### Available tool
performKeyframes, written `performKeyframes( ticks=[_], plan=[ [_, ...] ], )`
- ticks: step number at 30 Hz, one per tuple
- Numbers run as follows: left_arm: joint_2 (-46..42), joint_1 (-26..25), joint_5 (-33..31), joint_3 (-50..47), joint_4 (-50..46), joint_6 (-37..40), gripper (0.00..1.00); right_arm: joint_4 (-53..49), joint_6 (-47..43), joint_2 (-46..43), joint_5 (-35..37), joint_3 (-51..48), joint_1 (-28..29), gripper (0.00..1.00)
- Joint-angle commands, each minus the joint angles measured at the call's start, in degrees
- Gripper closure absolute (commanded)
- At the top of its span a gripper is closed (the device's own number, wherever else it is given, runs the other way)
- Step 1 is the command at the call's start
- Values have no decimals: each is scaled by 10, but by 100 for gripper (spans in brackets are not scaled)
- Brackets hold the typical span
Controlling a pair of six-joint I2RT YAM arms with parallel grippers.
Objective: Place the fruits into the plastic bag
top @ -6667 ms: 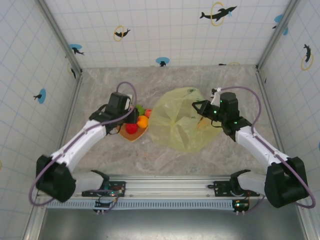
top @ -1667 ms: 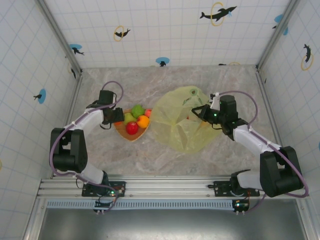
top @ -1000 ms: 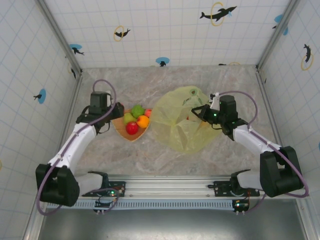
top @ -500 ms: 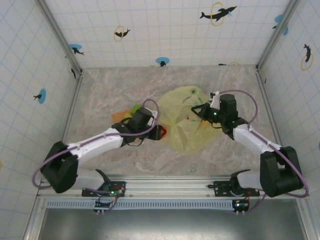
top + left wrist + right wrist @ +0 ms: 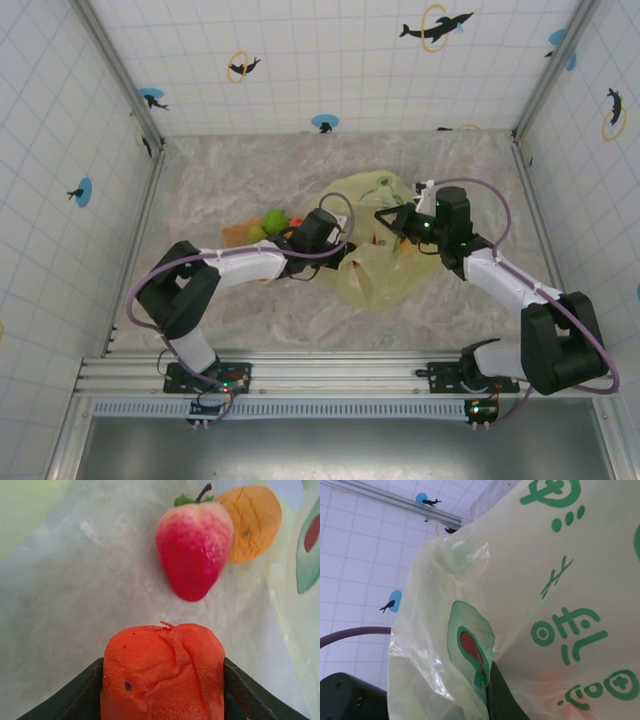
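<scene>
Left gripper (image 5: 338,238): half a second ago it was beside the near-left edge of the plastic bag (image 5: 385,275). It has since moved down and right and now sits at the bag's mouth, with the left arm stretched across the table (image 5: 200,180) from the plate side. Jaws clenched on an orange-red fruit (image 5: 163,672), whose dimpled skin bulges between the two dark fingers (image 5: 82,697); its lower part is cut off at the frame edge.

Right gripper (image 5: 388,220): position unchanged at the bag's far-right rim, pinching a fold of film. The wrist view shows one finger (image 5: 501,702), with creases converging on it; the other is behind the plastic.

Inside the bag, on pale film beyond the held fruit: a strawberry (image 5: 194,550), stem pointing away, touching a yellow-orange fruit (image 5: 252,525). From overhead both are blurred through the film.

Orange plate (image 5: 236,233): left of the bag, largely covered by the left arm. Two green fruits (image 5: 272,218) show at its far side, where a second ago four or five fruits lay in plain sight. Whether any others lie under the arm cannot be told.
</scene>
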Motion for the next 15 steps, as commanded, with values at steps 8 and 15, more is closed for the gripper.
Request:
performKeyframes(
  ticks=[8,15],
  plan=[
    [72,-2,-121,51,150,-107,40,32,7,7,-12,-11,1,100],
    [129,-2,-171,87,198,-140,37,18,-8,12,-15,-12,-4,100]
  ],
)
